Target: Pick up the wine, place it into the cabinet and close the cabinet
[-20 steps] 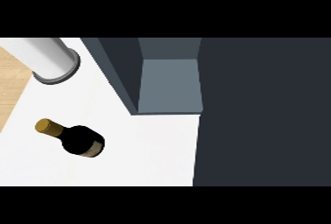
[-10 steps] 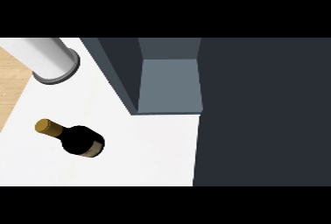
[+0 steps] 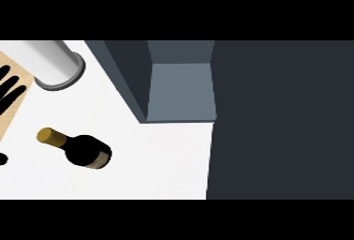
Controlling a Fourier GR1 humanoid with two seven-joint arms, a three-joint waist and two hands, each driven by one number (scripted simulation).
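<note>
The wine bottle (image 3: 84,151), dark with a gold cap, rests on the white counter (image 3: 159,159) at the lower left. Black fingers of my left hand (image 3: 10,91) show at the left edge, straight and spread, up and to the left of the bottle and apart from it. A small black tip at the edge, level with the bottle, may be its thumb. The cabinet (image 3: 181,91) stands open at the top middle, showing a grey inside. Its dark door (image 3: 283,122) fills the right side. My right hand is out of sight.
A white cylinder (image 3: 50,63) stands at the upper left of the counter, close to my left hand's fingers. A strip of wooden surface (image 3: 14,112) runs along the left edge. White counter lies between the bottle and the cabinet.
My left hand's fingers have come into view at the left edge. The bottle, the cylinder and the cabinet have not moved.
</note>
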